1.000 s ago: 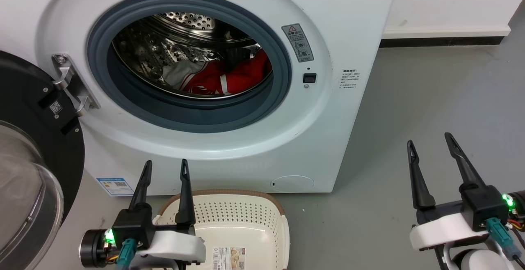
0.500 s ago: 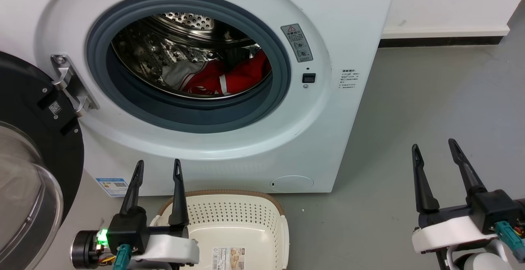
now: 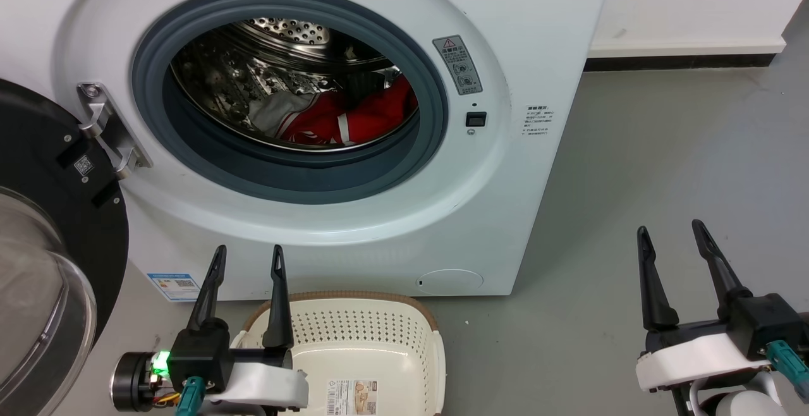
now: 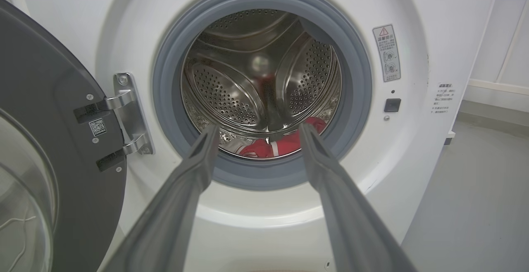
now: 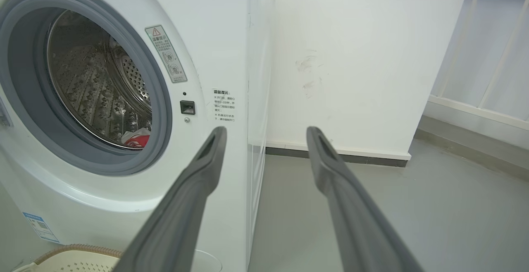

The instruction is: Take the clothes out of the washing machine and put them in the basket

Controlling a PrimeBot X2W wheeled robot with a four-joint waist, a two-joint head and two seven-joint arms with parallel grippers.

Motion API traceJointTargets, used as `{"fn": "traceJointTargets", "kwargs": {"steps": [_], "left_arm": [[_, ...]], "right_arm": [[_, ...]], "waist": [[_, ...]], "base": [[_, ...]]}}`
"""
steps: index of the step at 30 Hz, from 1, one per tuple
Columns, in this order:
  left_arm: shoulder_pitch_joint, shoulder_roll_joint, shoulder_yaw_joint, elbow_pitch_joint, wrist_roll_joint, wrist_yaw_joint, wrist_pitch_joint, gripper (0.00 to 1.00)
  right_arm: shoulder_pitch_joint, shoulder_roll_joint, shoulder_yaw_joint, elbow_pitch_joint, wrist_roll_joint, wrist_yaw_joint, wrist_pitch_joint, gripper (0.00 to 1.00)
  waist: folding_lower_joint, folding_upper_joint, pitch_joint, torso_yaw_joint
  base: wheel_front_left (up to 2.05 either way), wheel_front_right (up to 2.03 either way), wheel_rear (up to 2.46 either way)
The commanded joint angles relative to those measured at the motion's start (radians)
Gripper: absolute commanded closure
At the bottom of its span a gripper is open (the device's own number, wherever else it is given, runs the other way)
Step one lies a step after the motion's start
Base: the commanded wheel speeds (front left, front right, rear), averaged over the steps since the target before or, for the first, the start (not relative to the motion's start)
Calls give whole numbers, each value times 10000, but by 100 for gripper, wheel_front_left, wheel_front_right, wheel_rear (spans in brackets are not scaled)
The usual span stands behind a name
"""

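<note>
The white washing machine [image 3: 537,18] stands with its door swung wide. Red clothes [image 3: 373,116] with white and grey panels lie low in the steel drum [image 3: 278,36]; they also show in the left wrist view as clothes [image 4: 285,146] and in the right wrist view as clothes [image 5: 136,139]. A cream basket [image 3: 373,330] with a brown rim sits on the floor in front of the machine. My left gripper [image 3: 248,263] hangs open and empty over the basket's left edge, pointing at the drum. My right gripper [image 3: 670,239] is open and empty over bare floor, right of the machine.
The black-rimmed glass door [image 3: 38,264] stands open at the far left beside my left arm, held by its steel hinge [image 3: 107,128]. Grey floor [image 3: 663,150] stretches to the right up to a white wall [image 3: 695,5] with a dark skirting strip.
My left gripper has barely moved over the basket's edge. My right gripper has sunk a little and shifted right. Both stay open; the clothes lie as before.
</note>
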Motion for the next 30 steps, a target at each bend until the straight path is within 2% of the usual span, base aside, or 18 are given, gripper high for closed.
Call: {"fn": "traceJointTargets", "kwargs": {"steps": [1, 10, 16, 19, 24, 30], "left_arm": [[55, -18, 34, 22, 27, -20, -28, 0], [-224, -27, 83, 384, -51, -355, -28, 0], [-1102, 171, 314, 1067, 29, -865, -26, 0], [-1852, 361, 559, 1485, 122, -871, -28, 0], [-3473, 949, 826, 2409, 135, -1184, -26, 0], [-6060, 1979, 941, 4167, 195, -1577, -23, 0]], "right_arm": [[-127, 13, -13, 39, 7, -7, -25, 0], [-342, 13, -50, -42, 79, -7, -25, 0], [-813, 13, -51, -338, 274, -7, -25, 0], [-1125, 14, -61, -569, 478, -7, -25, 0], [-1632, 13, -63, -869, 620, -7, -25, 0], [-2132, 17, -1, -1099, 789, -7, -25, 0]], "waist": [[0, 0, 0, -1], [0, 0, 367, -138], [0, 0, 1392, -471], [0, 0, 2122, -703], [0, 0, 3335, -1100], [0, 0, 4633, -1563]], "base": [[0, 0, 0], [0, 0, 0], [0, 0, 0], [0, 0, 0], [0, 0, 0], [0, 0, 0]]}}
